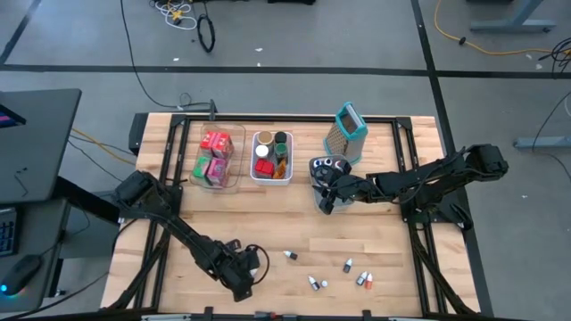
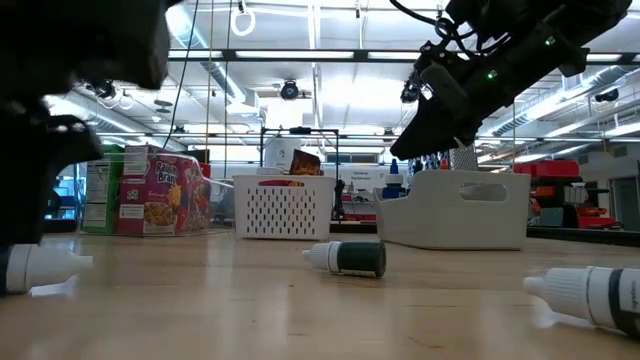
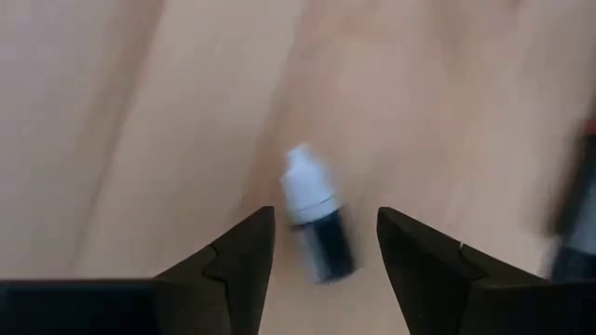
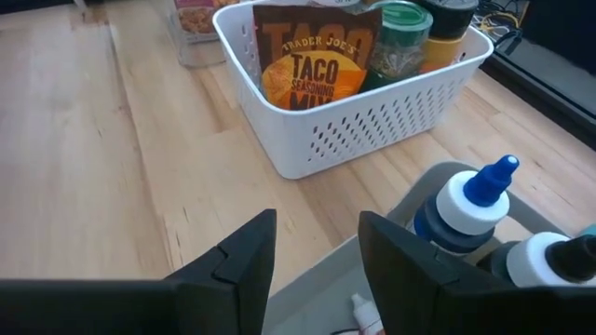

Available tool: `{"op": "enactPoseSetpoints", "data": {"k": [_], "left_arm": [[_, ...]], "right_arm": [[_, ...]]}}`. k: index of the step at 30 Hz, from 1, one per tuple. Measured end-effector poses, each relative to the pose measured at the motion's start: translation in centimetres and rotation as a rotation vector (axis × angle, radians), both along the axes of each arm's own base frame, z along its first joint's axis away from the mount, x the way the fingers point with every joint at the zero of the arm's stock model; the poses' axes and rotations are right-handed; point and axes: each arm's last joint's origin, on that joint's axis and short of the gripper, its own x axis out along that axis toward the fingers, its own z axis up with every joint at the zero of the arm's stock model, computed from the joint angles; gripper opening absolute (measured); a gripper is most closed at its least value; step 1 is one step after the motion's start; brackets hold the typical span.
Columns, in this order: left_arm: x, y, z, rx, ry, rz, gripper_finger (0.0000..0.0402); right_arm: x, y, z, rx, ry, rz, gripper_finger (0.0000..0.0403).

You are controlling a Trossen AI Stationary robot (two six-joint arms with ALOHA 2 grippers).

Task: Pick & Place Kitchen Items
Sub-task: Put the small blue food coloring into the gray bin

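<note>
Closest to the low camera, a small white-capped bottle lies on its side at the front edge of the wooden table, with another dark-bodied one lying a little farther back. From above, these belong to a loose scatter of tiny bottles strewn along the near side of the table.

The left gripper is down low at the front-left of the table. Its wrist camera shows one little bottle — white cap, dark body — lying flat on the wood, reaching into the gap between the two dark fingers. The jaws stand apart on either side of it and have hold of nothing; the bottle rests on the table, not touching either finger as far as I can see.

The right gripper hovers over the grey bin, which sits beside the tall metal grater. Its fingers are parted and empty. Below them, inside the bin, stand a blue-tipped bottle and a white-capped one.

Just behind is the white bin, holding a taco seasoning packet and jars with green and dark lids. Left of that, the clear bin holds red, pink and green packets.
</note>
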Motion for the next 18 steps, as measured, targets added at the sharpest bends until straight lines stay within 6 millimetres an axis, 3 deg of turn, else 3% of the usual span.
{"op": "enactPoseSetpoints", "data": {"k": [9,18], "left_arm": [[-0.44,0.28,-1.03,0.013,0.048,-0.017,0.0185],[-0.51,0.37,-1.2,0.043,0.048,-0.047,0.0124]], "right_arm": [[-0.02,0.0,-0.02,0.0,0.003,0.0,0.0164],[0.1,0.01,0.14,0.002,-0.019,0.0,0.0164]]}}
